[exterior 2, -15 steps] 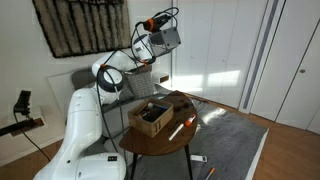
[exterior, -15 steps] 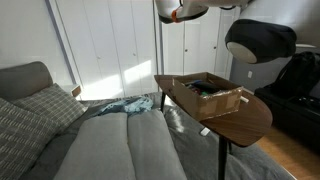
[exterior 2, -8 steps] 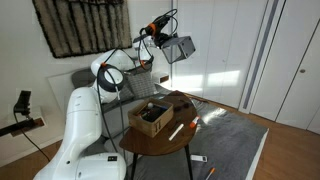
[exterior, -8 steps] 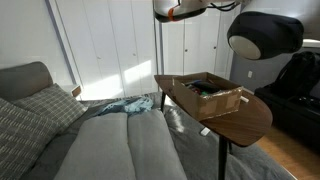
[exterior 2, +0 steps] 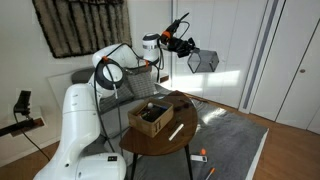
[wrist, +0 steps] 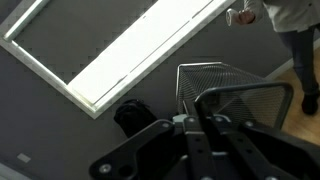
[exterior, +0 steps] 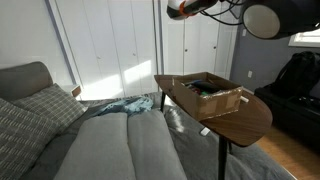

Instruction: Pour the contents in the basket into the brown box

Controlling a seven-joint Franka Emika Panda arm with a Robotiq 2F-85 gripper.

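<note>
My gripper (exterior 2: 187, 49) is high in the air, out past the table's edge, and shut on the rim of the basket (exterior 2: 205, 61), a small dark wire-mesh bin held tilted on its side. In the wrist view the basket's mesh (wrist: 228, 82) fills the right side, with my fingers (wrist: 200, 112) clamped on its rim. The brown box (exterior 2: 150, 116) is a shallow cardboard box with dark items inside, standing on the brown oval table below and to one side of the basket. The box also shows in an exterior view (exterior: 210, 93), where my gripper (exterior: 186, 8) is at the top edge.
The oval table (exterior 2: 165, 142) stands on a thin leg, with a white marker (exterior 2: 176, 131) lying next to the box. A grey sofa with cushions (exterior: 60, 130) lies beside it. Small orange items (exterior 2: 201, 153) lie on the floor. White closet doors stand behind.
My arm has swung outward, carrying the basket from above the box's side to well beyond the table's edge, and the basket has tipped further onto its side.
</note>
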